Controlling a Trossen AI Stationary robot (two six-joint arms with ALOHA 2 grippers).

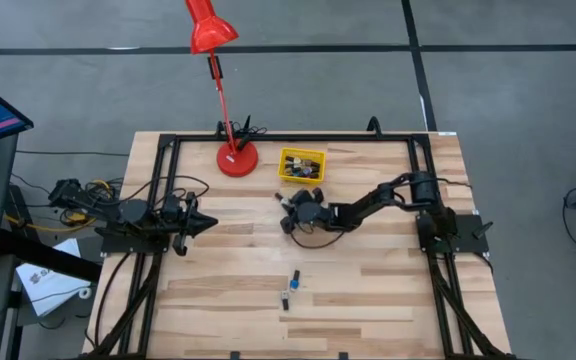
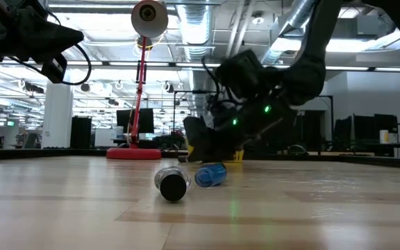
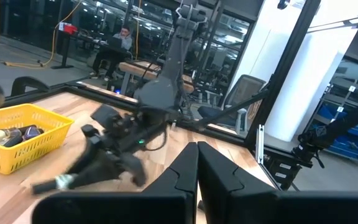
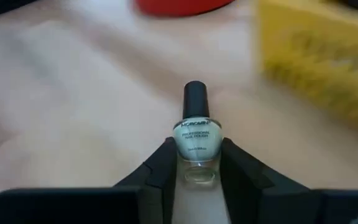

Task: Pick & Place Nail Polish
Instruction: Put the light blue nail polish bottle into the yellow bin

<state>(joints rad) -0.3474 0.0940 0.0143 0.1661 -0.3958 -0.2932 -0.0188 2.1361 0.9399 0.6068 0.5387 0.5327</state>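
My right gripper [image 4: 196, 163] is clamped on a pale green bottle [image 4: 197, 146] with a black cap; its label has small dark print I can't read for certain. In the high view that gripper [image 1: 293, 213] sits mid-tabletop [image 1: 388, 290], just below the yellow bin [image 1: 301, 165], which holds more bottles [image 3: 11, 133]. Two loose bottles lie on their sides nearer the front edge: a blue one [image 2: 210, 174] and a clear one [image 2: 171, 184] with a black cap, close together. My left gripper [image 1: 206, 222] waits at the left side, its fingers [image 3: 225, 177] together. The red lamp [image 1: 236, 157] stands beside the bin.
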